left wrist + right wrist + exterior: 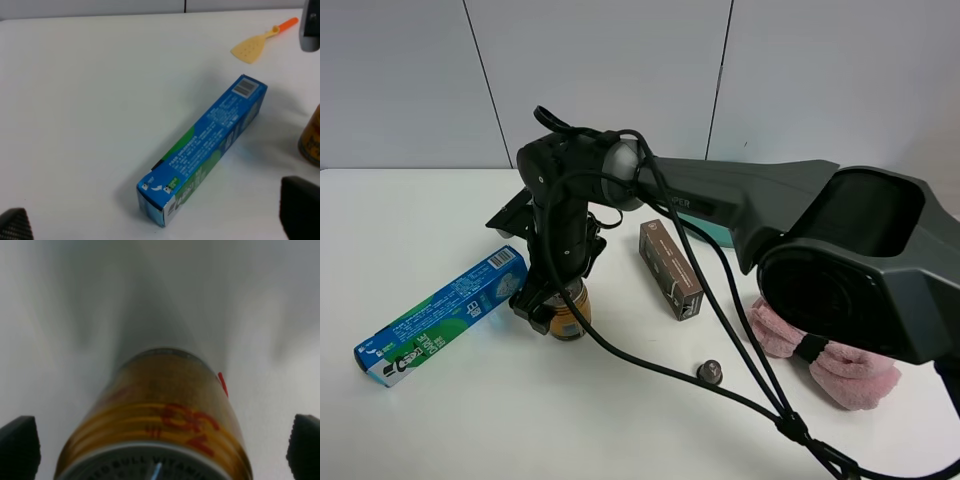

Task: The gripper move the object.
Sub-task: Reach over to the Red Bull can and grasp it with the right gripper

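Observation:
The golden-orange can (pixel 570 314) stands upright on the white table, left of the middle. My right gripper (pixel 552 303) reaches across from the right and hangs over it, black jaws down on either side. In the right wrist view the can (pixel 165 410) fills the middle with its silver top close to the camera. The right gripper (pixel 160 450) is open, its fingertips (pixel 17 445) far apart and clear of the can's sides. My left gripper (pixel 155 215) is open and empty. The can's edge (pixel 312 140) also shows in the left wrist view.
A long blue-green box (pixel 445 315) lies just left of the can and also shows in the left wrist view (pixel 205 150). A brown box (pixel 671 268), a small dark capsule (pixel 710 372) and a pink cloth (pixel 825 355) lie to the right. An orange-handled spatula (pixel 260 42) lies farther off.

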`<state>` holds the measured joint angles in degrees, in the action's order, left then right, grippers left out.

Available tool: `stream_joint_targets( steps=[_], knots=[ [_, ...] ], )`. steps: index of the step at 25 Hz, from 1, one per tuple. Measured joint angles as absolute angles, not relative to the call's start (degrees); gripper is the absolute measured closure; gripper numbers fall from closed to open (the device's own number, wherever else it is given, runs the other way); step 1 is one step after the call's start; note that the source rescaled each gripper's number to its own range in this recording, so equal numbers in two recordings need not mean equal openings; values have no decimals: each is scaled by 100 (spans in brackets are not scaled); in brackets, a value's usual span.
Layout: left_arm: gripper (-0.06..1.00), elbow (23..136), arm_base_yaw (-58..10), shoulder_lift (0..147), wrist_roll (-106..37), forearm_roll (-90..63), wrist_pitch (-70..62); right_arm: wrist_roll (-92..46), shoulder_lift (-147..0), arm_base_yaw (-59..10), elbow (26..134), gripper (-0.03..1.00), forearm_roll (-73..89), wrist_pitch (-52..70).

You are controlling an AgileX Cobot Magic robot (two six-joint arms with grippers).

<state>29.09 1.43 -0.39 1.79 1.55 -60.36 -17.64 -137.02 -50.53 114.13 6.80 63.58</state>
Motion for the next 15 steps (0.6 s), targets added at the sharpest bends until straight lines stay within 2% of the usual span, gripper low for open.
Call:
stream_joint_targets(
  steps=[6, 10, 15],
  knots=[
    [-6, 2909, 143, -39, 179, 155, -6036, -1792, -13776, -5053, 11413, -2, 680, 6358],
    [-6, 2909, 143, -39, 179, 155, -6036, -1796, -13809, -5053, 11413, 7, 680, 6358],
    [-6, 2909, 143, -39, 179, 155, -6036, -1819, -13852, -5053, 11413, 10, 742, 6358]
  ],
)
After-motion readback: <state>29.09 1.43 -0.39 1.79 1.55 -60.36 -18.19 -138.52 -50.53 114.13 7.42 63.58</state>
